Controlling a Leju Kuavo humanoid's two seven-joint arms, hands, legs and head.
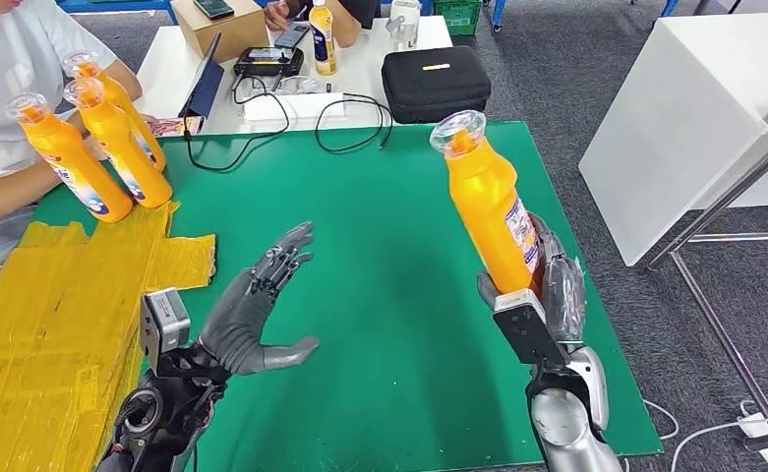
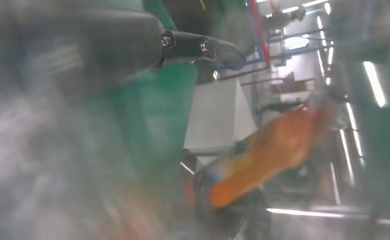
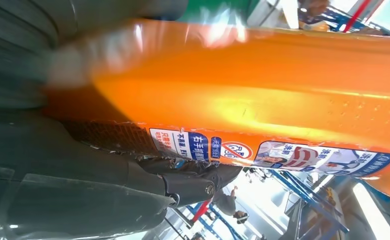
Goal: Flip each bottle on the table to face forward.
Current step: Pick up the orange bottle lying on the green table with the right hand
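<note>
Green table (image 1: pixel 389 246): 3 orange bottles (image 1: pixel 114 143) upper left, yellow cardboard sheets (image 1: pixel 55 315) along left edge.

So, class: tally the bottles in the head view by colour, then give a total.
Orange bottles: 4. Three stand together at the table's far left, and one is held upright in the right hand.
Yellow bottle with a dark label: 1, on the white desk behind.
Total: 5.

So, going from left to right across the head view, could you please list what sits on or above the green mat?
Three orange bottles → yellow cardboard → left hand → held orange bottle gripped by the right hand.
</note>
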